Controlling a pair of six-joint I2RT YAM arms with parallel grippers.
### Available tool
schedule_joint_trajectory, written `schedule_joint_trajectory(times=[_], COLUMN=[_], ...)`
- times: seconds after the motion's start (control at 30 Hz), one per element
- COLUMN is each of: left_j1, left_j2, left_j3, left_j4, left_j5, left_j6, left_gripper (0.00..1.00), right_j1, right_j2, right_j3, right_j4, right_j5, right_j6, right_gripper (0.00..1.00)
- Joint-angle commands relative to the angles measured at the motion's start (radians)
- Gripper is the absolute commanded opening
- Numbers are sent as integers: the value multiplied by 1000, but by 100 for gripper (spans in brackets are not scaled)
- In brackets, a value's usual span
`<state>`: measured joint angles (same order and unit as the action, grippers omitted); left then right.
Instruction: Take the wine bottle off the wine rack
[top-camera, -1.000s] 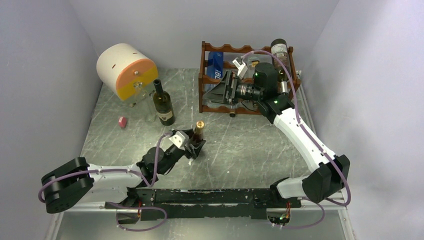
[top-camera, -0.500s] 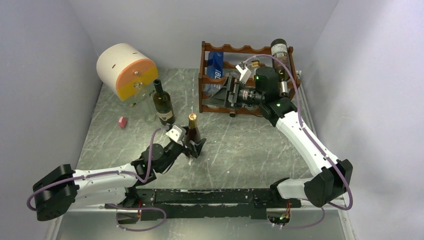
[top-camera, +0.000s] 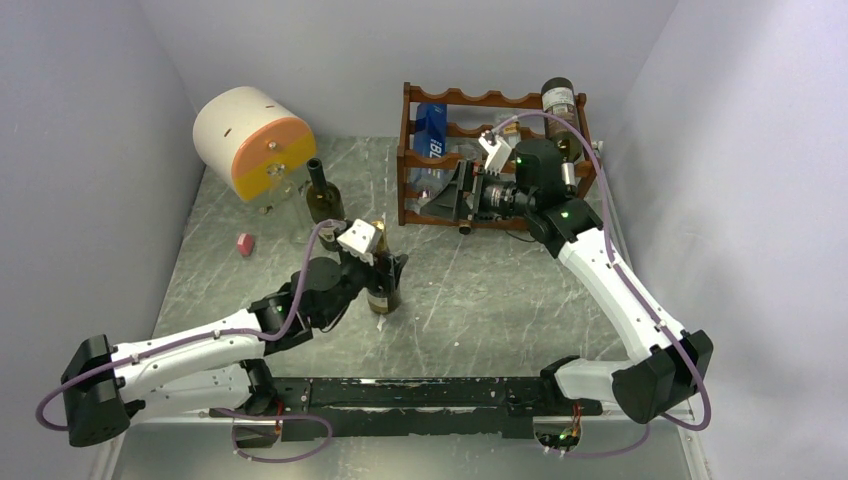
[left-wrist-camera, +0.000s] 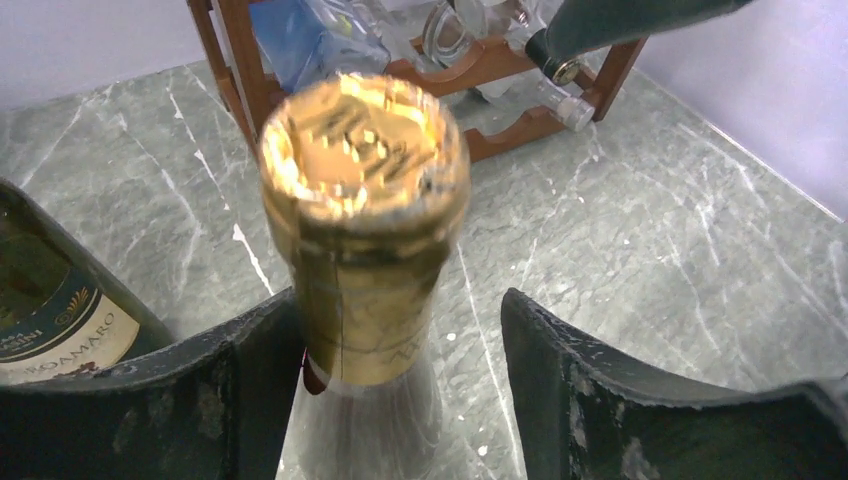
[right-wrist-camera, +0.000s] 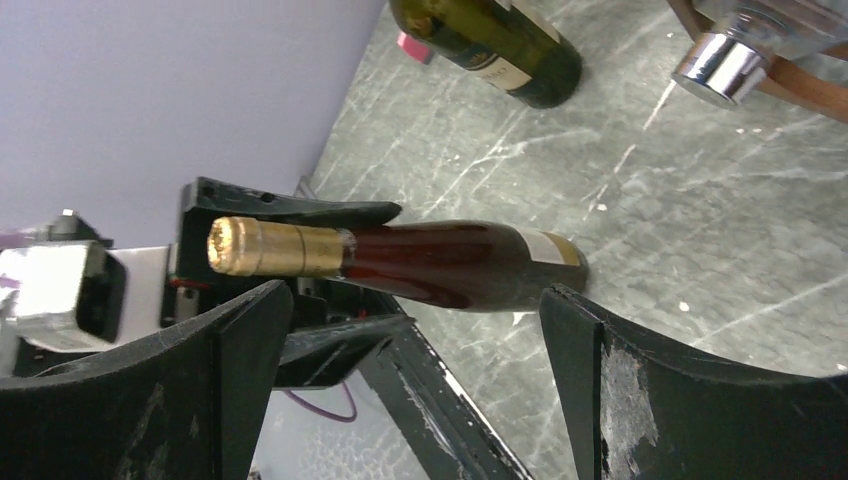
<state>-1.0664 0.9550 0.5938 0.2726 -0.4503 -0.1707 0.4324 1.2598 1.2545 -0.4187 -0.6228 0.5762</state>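
Note:
The wine bottle (top-camera: 379, 234), dark red with a gold foil top, stands upright on the marble table left of the wine rack (top-camera: 480, 99). My left gripper (top-camera: 386, 276) surrounds its neck (left-wrist-camera: 365, 200). One finger (left-wrist-camera: 250, 370) rests against the foil and the other (left-wrist-camera: 560, 370) stands clear of it, so the jaws are open. The right wrist view shows the same bottle (right-wrist-camera: 440, 262) beyond my right gripper (right-wrist-camera: 415, 295). That gripper (top-camera: 447, 188) hangs wide open and empty in front of the dark reddish-brown rack (left-wrist-camera: 240, 60).
A dark green bottle (top-camera: 325, 205) stands just behind the left gripper. A white and orange cylinder (top-camera: 250, 140) lies at the back left, with a small pink piece (top-camera: 244, 243) in front of it. The rack holds a blue item (top-camera: 430, 128), another bottle (top-camera: 558, 100) and a silver-capped clear bottle (right-wrist-camera: 725, 65).
My left arm has risen a little, leaving the bottle about where it was. Its jaws now stand apart round the neck. The right gripper shifted slightly before the rack.

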Motion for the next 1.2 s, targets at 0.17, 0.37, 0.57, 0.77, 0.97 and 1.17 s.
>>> schedule_joint_trajectory(times=[0.17,0.37,0.57,0.77,0.97,1.17], left_j1=[58,175,311,406,464,495], left_j2=[39,61,123,207,287,357], left_j3=[146,232,320,373,429,483], left_j4=[-96,-81,9,107,174,224], left_j5=[-6,95,175,279,312,302], left_j6=[35,60,113,121,110,159], left_gripper=[47,8,7,7,7,7], right_j1=[-12,-14,-13,-13,-14,-13], right_j2=[-39,-46,-94,-128,-130,-153], right_j3=[46,58,67,59,62,56], right_j4=[-122,-192,-175,-164,-182,-185], right_j5=[122,239,268,287,294,319], right_j6=[-105,-133,-130,-130,-133,-135], right_gripper=[100,100,100,100,100,100])
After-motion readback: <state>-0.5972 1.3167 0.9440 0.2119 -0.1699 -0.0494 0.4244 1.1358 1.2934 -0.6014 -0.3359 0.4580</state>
